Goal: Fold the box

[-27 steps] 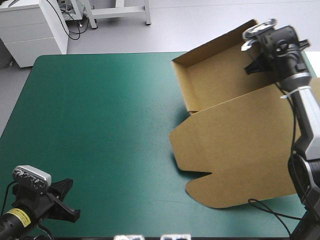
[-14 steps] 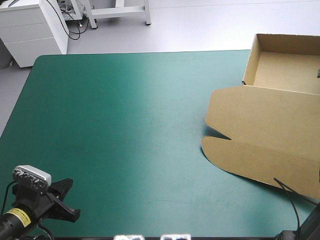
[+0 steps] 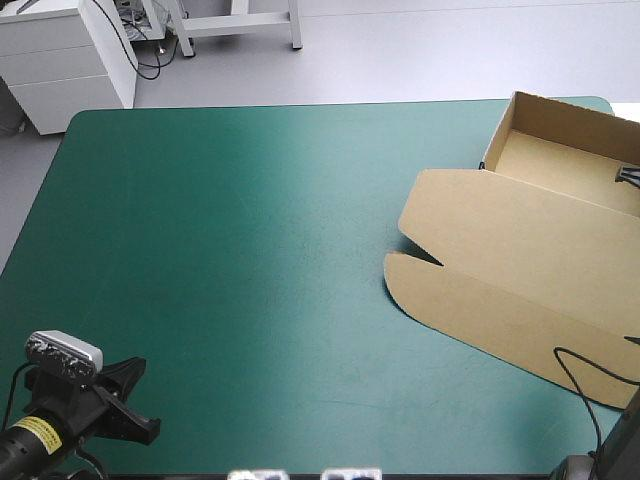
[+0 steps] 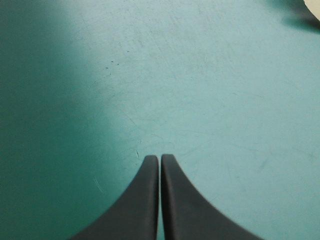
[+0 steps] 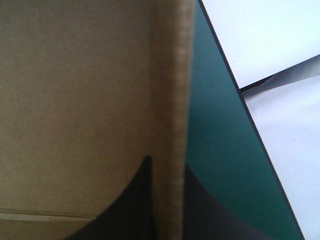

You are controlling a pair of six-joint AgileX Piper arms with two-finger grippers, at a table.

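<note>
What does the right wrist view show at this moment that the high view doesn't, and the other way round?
Only the right wrist view shows the grip: the right gripper is shut on an upright wall of the box, one black finger on each side.

Only the high view shows the whole layout: the open tray at the table's far right corner, the lid lying flat toward the near edge, and the left gripper idle at the near left corner.

Both show brown board and the teal-green table cover.

Beyond my teal-green worktop, pale grey floor fills the upper frame; a white drawer cabinet stands upper left, white table legs beside it.
</note>
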